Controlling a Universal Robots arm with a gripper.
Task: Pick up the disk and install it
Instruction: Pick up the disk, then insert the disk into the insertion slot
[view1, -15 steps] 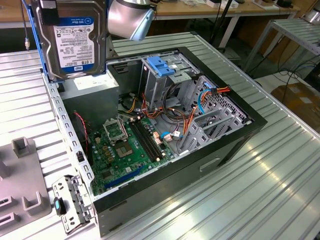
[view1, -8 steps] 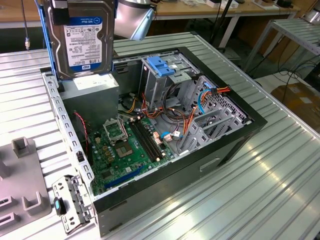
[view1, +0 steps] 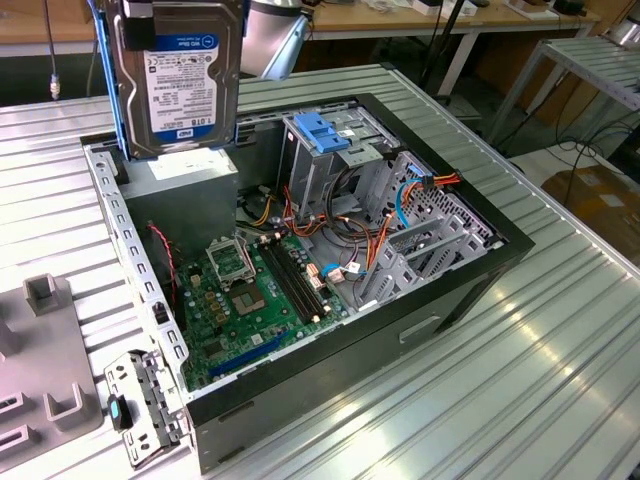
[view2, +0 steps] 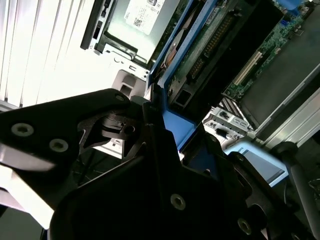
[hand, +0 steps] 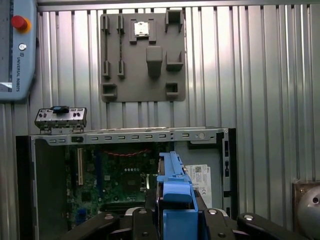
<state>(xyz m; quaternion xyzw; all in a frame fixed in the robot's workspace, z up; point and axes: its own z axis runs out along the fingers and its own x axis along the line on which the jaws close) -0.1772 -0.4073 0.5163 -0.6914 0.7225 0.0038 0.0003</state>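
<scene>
Exterior view, disk (view1: 183, 85): hangs upright in the air at 11 o'clock with its label facing the camera. Blue rails run down both long edges, and it is over the grey box (view1: 185, 195).
Exterior view, case (view1: 300, 385): lies open at the centre of the ribbed desk (view1: 560, 330). A green board (view1: 250, 290) lies on its floor, and a cage (view1: 322, 135) with a blue top is at 12 o'clock.
Exterior view, plate (view1: 40, 345): grey, at 8 o'clock on the desk. A bracket (view1: 140, 410) is just beside it at 7 o'clock.
First wrist view, pincer (hand: 177, 222): clenched on the disk, with a black finger on each side of the blue rail.
First wrist view, disk: seen edge-on above the open case, near the grey box's white sticker.
First wrist view, pendant (hand: 17, 50): lies on the desk, well apart from the case.
Second wrist view, pincer: the black body has the blue rail caught in it.
Second wrist view, disk: its circuit-board face shows, with the grey box beyond.
</scene>
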